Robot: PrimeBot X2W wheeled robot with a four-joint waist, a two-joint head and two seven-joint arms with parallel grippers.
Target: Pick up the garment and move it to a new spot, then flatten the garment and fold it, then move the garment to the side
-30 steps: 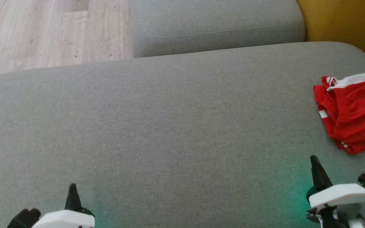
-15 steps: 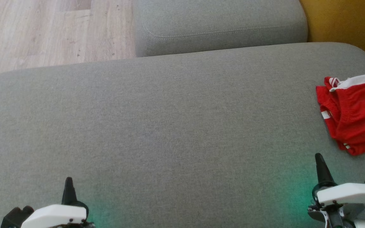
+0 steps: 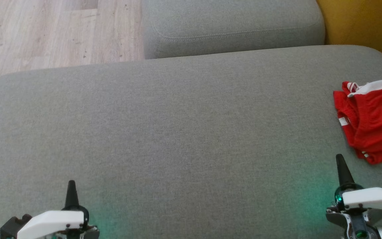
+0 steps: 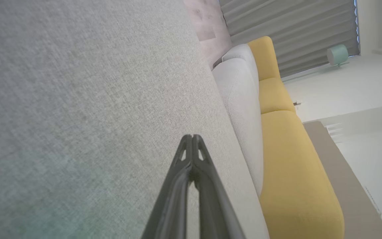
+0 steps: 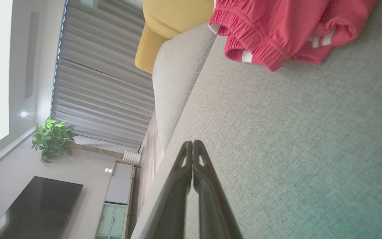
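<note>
The garment [image 3: 373, 122] is a red piece of clothing with white trim, lying folded at the right edge of the grey sofa seat [image 3: 184, 126]. It shows again at the top of the right wrist view as the garment [image 5: 277, 26]. My right gripper [image 3: 341, 162] is shut, empty, and hovers just short of the garment's near corner. In its own view the right gripper [image 5: 193, 143] has both tips pressed together. My left gripper [image 3: 71, 186] is shut and empty at the lower left, far from the cloth, and the left gripper [image 4: 191, 137] also shows its tips touching.
A second grey cushion [image 3: 230, 26] sits behind the seat, with wooden floor [image 3: 45, 33] at the far left and a yellow sofa part [image 3: 366, 23] at the far right. The seat's rounded far edge runs across the head view.
The camera has shifted a little, so the whole picture slid right and down. Both grippers have reached slightly forward over the seat. The garment lies as before.
</note>
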